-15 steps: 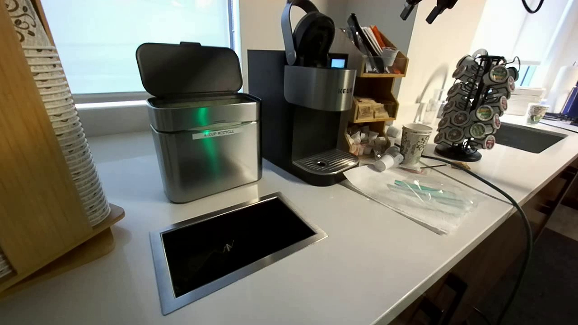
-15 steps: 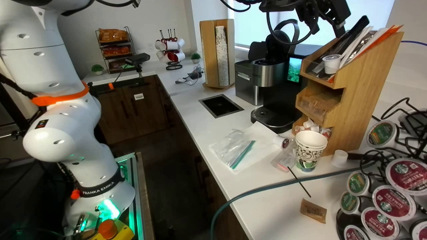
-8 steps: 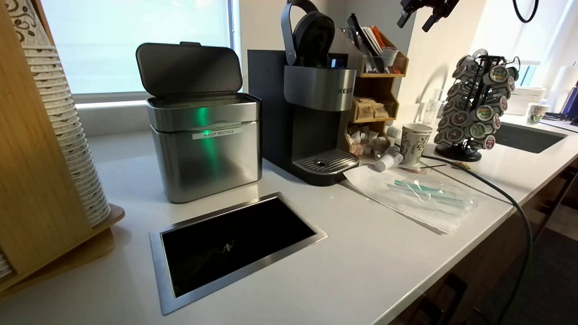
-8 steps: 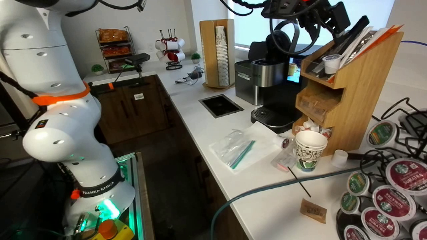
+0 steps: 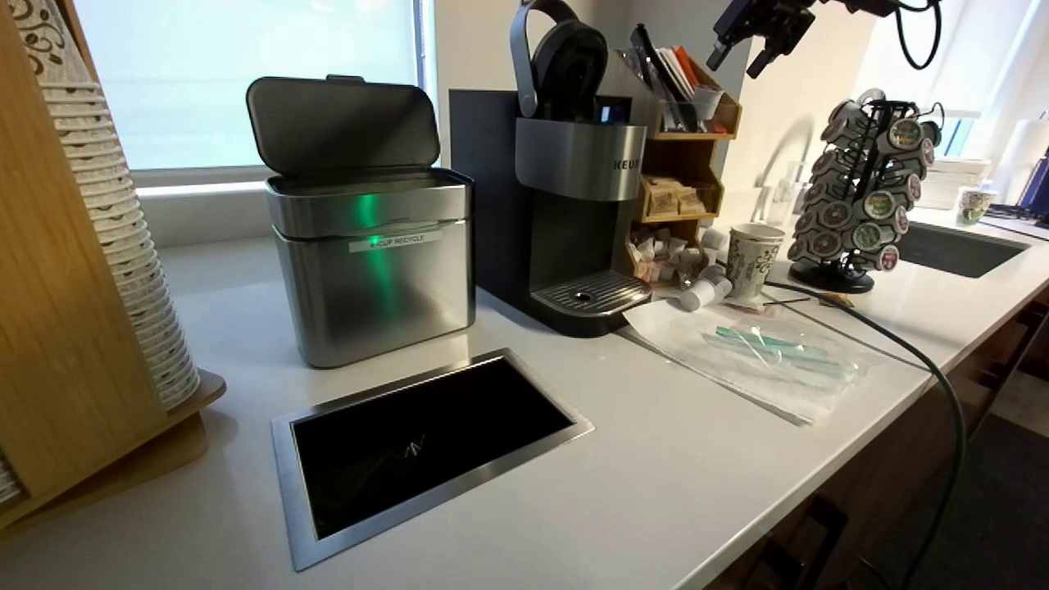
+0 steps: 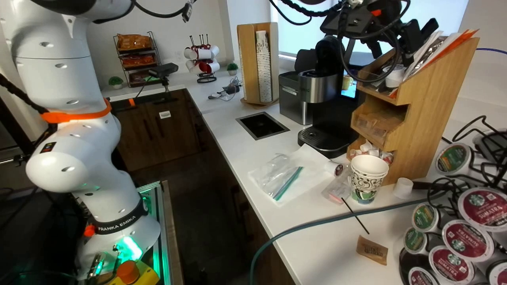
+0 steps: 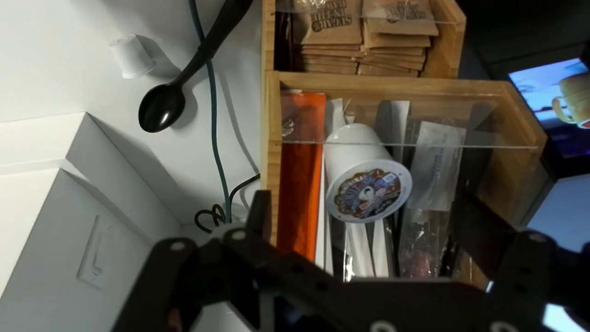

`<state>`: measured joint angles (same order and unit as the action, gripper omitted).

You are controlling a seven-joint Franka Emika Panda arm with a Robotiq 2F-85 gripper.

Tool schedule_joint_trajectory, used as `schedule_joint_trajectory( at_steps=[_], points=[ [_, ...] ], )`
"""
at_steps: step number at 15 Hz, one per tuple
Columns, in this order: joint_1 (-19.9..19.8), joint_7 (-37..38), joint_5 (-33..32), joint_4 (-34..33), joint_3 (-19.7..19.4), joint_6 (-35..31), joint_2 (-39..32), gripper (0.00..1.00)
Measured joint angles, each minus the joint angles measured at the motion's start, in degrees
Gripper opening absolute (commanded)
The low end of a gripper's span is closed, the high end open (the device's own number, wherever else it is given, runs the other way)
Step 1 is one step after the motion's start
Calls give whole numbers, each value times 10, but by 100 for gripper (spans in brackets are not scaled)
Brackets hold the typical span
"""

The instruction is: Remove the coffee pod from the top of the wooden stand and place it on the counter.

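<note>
The coffee pod, white with a printed brown and blue lid, lies tilted in the top compartment of the wooden stand, on packets and utensils, in the wrist view (image 7: 367, 193). It also shows in an exterior view (image 5: 706, 102), and partly behind a cable in an exterior view (image 6: 395, 79). The wooden stand (image 6: 435, 111) stands on the off-white counter (image 6: 249, 158). My gripper (image 5: 735, 65) is open and empty above the stand's top; it also shows in an exterior view (image 6: 392, 57). In the wrist view my spread fingers (image 7: 362, 207) lie either side of the pod, apart from it.
The coffee maker (image 5: 574, 160) stands beside the stand. The pod carousel (image 5: 860, 188) and paper cups (image 6: 368, 178) stand nearby. A plastic bag (image 6: 277, 178) and a hose (image 6: 317, 225) lie on the counter. A black spoon (image 7: 161, 106) and a white cup (image 7: 132, 56) lie behind the stand.
My gripper has moved down and closer to the stand's top compartment, with its fingers still apart. The arm has followed. The pod and stand have not moved.
</note>
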<state>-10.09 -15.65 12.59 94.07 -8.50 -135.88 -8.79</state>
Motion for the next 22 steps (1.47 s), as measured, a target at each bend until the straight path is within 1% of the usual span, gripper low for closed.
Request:
schedule_joint_trajectory(
  at_steps=[2, 4, 5, 6, 7, 8, 9, 10, 11, 13, 15, 17, 18, 22],
  points=[
    [-1, -5, 6, -17, 7, 0, -18, 98],
    [-2, -5, 6, -33, 13, 0, -35, 90],
    [-2, -5, 6, -40, 15, 0, -42, 84],
    [-2, -5, 6, -47, 17, 0, -48, 82],
    [-3, -5, 6, -53, 19, 0, -55, 71],
    [-4, -5, 6, -58, 20, 0, -60, 70],
    [-5, -5, 6, -62, 20, 0, -64, 56],
    [-6, -5, 6, -66, 20, 0, -67, 49],
    [-7, -4, 6, -69, 20, 0, -70, 39],
    [-9, -2, 4, -73, 21, 0, -72, 25],
    [-9, 0, 1, -77, 21, 2, -71, 19],
    [-9, 5, -5, -84, 21, 9, -69, 5],
    [-9, 7, -7, -86, 21, 10, -65, 0],
    [-10, 15, -8, -86, 19, 25, -43, 0]
  ],
)
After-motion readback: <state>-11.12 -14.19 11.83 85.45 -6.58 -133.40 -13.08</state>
